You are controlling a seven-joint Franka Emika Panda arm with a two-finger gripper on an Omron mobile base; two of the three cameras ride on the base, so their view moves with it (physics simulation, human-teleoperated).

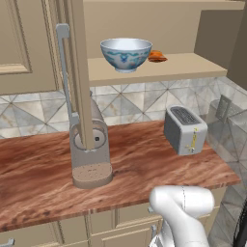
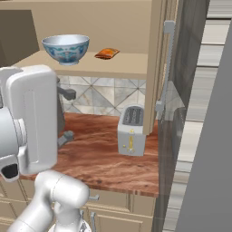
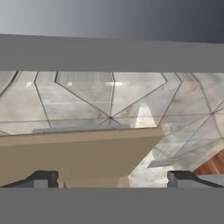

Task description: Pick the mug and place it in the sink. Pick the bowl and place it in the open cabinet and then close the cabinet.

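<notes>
Jaws are standing spread wide, gripper (image 3: pixel 111 180) holding nothing; the fingertips (image 3: pixel 41 178) are sitting in free air short of a beige panel edge, apparently the cabinet door (image 3: pixel 78 153), which is lying a clear gap ahead. Beyond the door, grey tiled backsplash (image 3: pixel 109 94) is filling the background, with a sliver of wood counter (image 3: pixel 214 165) off to one side. Base views: the bowl (image 1: pixel 126 53) is sitting upright on the open cabinet (image 1: pixel 159 70) shelf, orange item (image 1: pixel 157 57) just beside it. Below on the counter, a coffee machine (image 1: pixel 90 154) and toaster (image 1: pixel 185 129) are standing well apart.
</notes>
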